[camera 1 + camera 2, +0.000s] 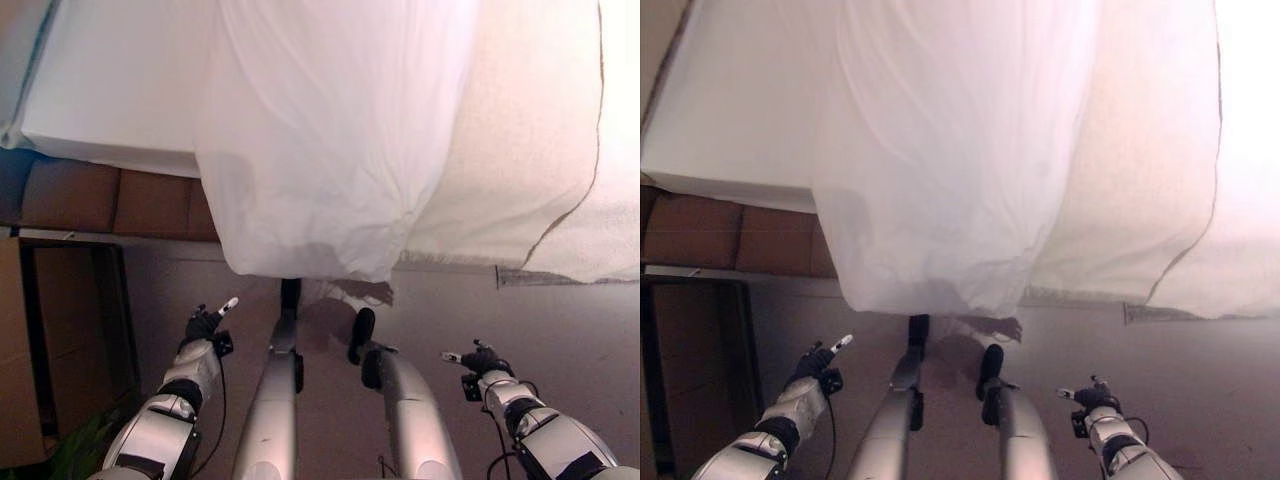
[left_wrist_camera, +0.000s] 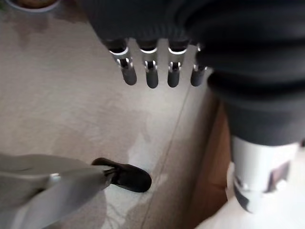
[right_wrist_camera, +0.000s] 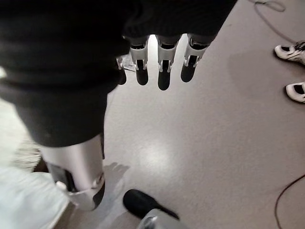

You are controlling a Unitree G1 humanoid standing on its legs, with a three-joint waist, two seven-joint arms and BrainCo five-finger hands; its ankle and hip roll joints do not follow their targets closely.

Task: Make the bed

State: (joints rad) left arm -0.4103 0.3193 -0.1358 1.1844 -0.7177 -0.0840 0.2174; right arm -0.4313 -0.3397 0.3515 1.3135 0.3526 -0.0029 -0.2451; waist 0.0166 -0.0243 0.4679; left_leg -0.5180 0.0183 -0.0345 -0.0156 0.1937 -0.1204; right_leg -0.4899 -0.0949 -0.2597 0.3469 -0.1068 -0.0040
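A white duvet point(image 1: 320, 140) lies across the bed, and its rumpled end hangs over the near edge toward the floor. To its left the white mattress sheet point(image 1: 110, 90) is bare. A cream blanket point(image 1: 520, 150) with a dark hem also hangs over the edge on the right. My left hand point(image 1: 205, 325) is low over the floor, below and left of the duvet's hanging end. Its fingers point(image 2: 152, 71) are straight and hold nothing. My right hand point(image 1: 485, 358) is low at the right under the blanket, fingers point(image 3: 162, 67) straight and empty. Neither hand touches the bedding.
The brown bed base point(image 1: 120, 200) shows under the mattress at the left. A brown wooden cabinet point(image 1: 30, 350) stands at the far left by the bed. A person's white shoes point(image 3: 290, 52) stand on the grey floor point(image 1: 560, 330) beyond my right hand.
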